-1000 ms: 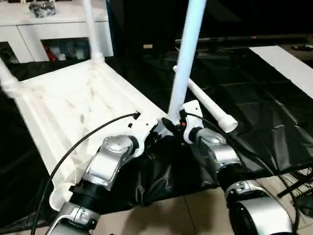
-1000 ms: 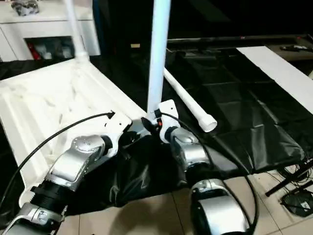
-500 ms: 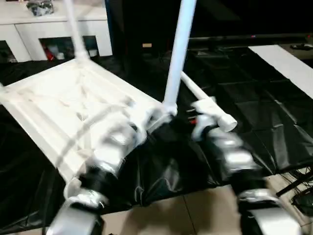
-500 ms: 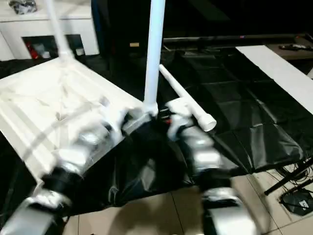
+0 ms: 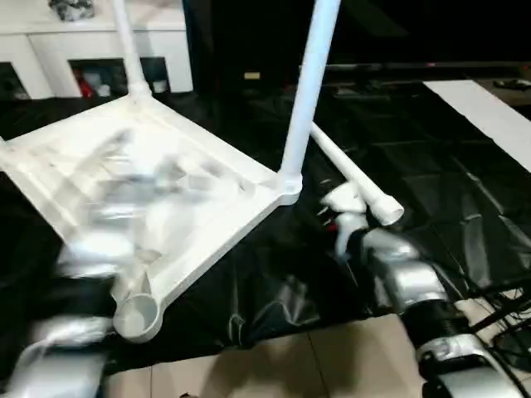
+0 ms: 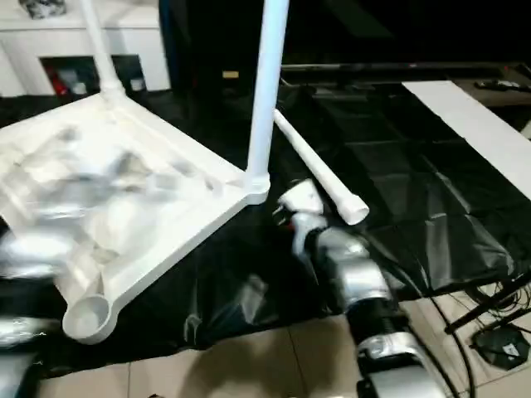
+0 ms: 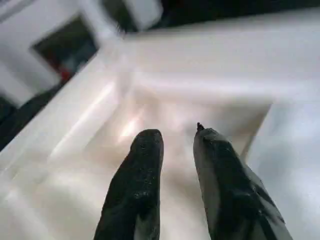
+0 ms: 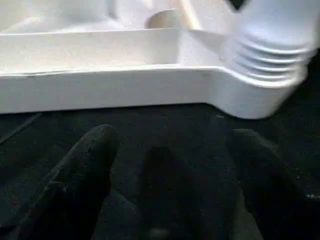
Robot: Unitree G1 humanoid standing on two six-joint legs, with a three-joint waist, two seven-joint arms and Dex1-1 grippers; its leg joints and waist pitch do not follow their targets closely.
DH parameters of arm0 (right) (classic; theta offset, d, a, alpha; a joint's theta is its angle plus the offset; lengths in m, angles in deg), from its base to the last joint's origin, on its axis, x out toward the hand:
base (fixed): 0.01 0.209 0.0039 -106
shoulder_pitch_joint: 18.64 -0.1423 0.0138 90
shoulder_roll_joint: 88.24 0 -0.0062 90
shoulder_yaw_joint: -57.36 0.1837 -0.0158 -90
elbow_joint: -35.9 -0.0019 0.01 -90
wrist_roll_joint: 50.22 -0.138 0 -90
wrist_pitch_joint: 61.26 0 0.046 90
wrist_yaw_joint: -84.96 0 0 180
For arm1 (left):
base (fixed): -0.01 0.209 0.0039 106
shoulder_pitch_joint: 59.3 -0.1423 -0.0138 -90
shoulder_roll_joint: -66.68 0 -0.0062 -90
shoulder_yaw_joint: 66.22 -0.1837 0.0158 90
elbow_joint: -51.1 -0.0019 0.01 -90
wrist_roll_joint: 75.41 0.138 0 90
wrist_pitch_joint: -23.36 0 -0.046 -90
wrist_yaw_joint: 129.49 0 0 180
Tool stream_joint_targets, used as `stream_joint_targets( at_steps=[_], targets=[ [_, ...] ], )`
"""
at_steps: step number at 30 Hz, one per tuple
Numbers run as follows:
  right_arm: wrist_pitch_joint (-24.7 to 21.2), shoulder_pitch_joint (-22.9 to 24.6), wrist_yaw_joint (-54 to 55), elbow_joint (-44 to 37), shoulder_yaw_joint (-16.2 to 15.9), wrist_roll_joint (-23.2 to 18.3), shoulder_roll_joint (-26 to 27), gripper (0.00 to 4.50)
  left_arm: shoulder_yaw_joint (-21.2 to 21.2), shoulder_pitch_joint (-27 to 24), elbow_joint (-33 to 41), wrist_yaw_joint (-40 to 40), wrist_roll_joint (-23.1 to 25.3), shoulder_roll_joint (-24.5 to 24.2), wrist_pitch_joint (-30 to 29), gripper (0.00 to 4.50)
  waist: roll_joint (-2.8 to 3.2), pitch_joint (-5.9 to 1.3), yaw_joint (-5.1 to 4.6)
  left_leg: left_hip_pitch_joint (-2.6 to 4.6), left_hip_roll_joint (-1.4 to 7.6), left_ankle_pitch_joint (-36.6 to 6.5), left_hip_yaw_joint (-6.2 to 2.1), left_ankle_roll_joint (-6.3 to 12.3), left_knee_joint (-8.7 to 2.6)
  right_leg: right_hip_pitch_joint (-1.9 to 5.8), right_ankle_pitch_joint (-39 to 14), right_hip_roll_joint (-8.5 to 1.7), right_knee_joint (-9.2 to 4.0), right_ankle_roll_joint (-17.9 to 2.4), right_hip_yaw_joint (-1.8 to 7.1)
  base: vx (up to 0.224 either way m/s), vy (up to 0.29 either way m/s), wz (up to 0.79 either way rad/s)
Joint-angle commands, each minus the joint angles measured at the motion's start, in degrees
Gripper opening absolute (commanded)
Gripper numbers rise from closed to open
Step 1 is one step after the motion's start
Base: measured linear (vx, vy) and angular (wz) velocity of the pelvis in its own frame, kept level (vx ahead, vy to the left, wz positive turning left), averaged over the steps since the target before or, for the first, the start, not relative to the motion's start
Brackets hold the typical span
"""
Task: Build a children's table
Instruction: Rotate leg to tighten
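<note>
Left eye view: children's table top (image 5: 124, 178) lies upside down, ribbed underside up, on the black-covered counter (image 5: 431, 174), left half of frame. Two legs stand in corner sockets: one at upper left (image 5: 129, 46), one at centre (image 5: 305, 91). A third stub of a leg at the far left edge, hard to read. Near corner socket (image 5: 137, 313) at lower left is empty. One loose leg (image 5: 353, 176) lies flat on the counter right of centre, just beside the seated centre leg. Left arm is a blur at lower left. Right gripper (image 5: 342, 217) sits low, centre-right, near the loose leg, grasping nothing.

Right eye view: same layout; the empty socket (image 6: 87, 317) and loose leg (image 6: 319, 170) are clear.

Left wrist view: left gripper (image 7: 177, 137) over the ribbed underside, black fingers (image 7: 145, 150) slightly parted, nothing between them.

Right wrist view: right gripper fingers (image 8: 85, 165) spread wide over black cover, facing the table's rim and a seated leg's ribbed base (image 8: 267, 60).

Judgement: mostly built; the last leg is left to seat, then flip upright.
</note>
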Motion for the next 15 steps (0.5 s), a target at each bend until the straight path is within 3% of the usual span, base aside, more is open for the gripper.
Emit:
stream_joint_targets(
  at_steps=[1, 3, 7, 9, 15],
  targets=[
    [-0.7, -1.6, 0.5, 1.7, -0.3, 0.5, 0.3, 3.91, -1.3, -1.7, 3.0, 3.2, 0.0, -2.4, -4.3, 1.28, 0.17, -3.91, 0.07, 1.06, 0.57, -8.1, 0.44, 1.45, -3.80, 2.60, -5.9, -2.51, -3.82, -12.5, 2.87, 0.000, 0.000, 0.00],
    [-1.4, -2.1, 0.9, 2.0, -0.6, 0.5, 0.7, 3.91, -2.0, -3.3, 4.9, 4.5, -0.1, -4.5, -7.3, 0.91, 0.74, -3.81, 0.27, 0.95, 0.63, -8.5, 0.27, 0.72, -4.04, 2.62, -6.2, -2.63, -3.54, -12.8, 2.84, 0.000, 0.000, 0.00],
    [-1.9, -3.3, 1.4, 3.5, -1.2, 0.9, 1.5, 3.53, -4.7, -6.0, 6.1, 7.9, 1.8, -8.1, -11.1, 0.79, 0.57, -3.75, 0.75, 1.08, 0.57, -8.8, 0.24, -0.25, -4.19, 2.59, -4.9, -2.61, -3.39, -12.7, 2.89, 0.000, 0.000, 0.00],
    [-2.0, -4.6, 2.5, 5.2, -1.4, 1.4, 2.2, 3.18, -6.2, -7.4, 5.9, 7.1, 5.4, -10.1, -12.4, 0.46, 0.69, -3.74, 0.88, 1.04, 0.54, -9.4, 0.20, -0.74, -4.27, 2.68, -5.0, -2.72, -3.51, -12.4, 2.98, 0.000, 0.000, 0.00],
    [-1.1, -6.3, 3.9, 8.2, -0.8, 1.5, 2.7, 2.75, -4.9, -8.1, 8.3, 4.8, 6.3, -12.1, -15.6, 0.02, 0.61, -3.79, 0.93, 0.91, 0.32, -9.3, 0.17, -1.37, -4.17, 2.89, -4.6, -2.67, -3.33, -12.2, 3.03, 0.000, 0.000, 0.00]
  ],
)
